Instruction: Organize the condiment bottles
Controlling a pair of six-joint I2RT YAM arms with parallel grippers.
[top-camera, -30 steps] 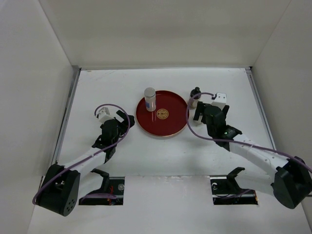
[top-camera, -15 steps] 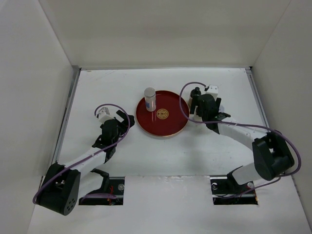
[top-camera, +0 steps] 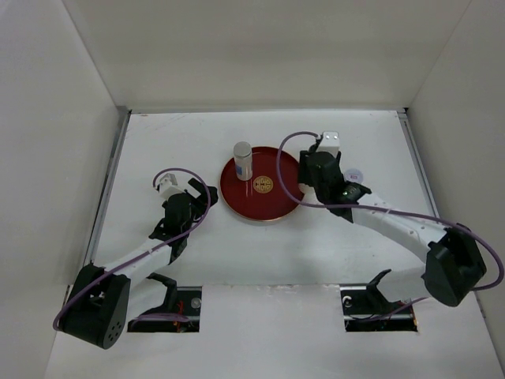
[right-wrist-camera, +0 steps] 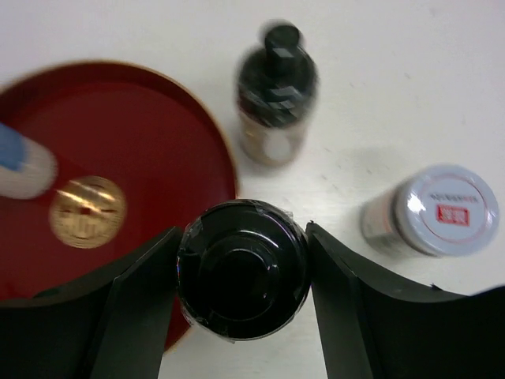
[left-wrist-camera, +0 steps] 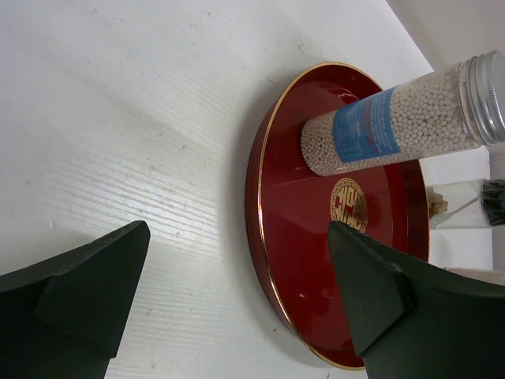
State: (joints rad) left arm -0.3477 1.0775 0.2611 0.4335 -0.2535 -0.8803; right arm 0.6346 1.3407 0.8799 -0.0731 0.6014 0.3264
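Observation:
My right gripper (right-wrist-camera: 243, 237) is shut on the black cap of a condiment bottle (right-wrist-camera: 243, 268), seen from straight above at the right rim of the red tray (right-wrist-camera: 134, 134). Past it on the white table stands a second dark-necked bottle (right-wrist-camera: 276, 87). A lilac-capped bottle (right-wrist-camera: 438, 209) stands to the right, also visible in the top view (top-camera: 353, 174). A pale cylinder bottle (top-camera: 242, 160) of white beads stands upright on the tray (top-camera: 280, 201). My left gripper (left-wrist-camera: 237, 237) is open and empty, left of the tray, facing its rim (left-wrist-camera: 268, 237).
White walls close in the table on the left, back and right. The right arm (top-camera: 379, 221) stretches diagonally across the table's right half. A purple cable (top-camera: 288, 158) loops above the tray's right edge.
My right gripper moved forward and left to the dark bottle by the tray's right rim and shut on its cap. The lilac-capped bottle now shows beside it. The left arm stayed still.

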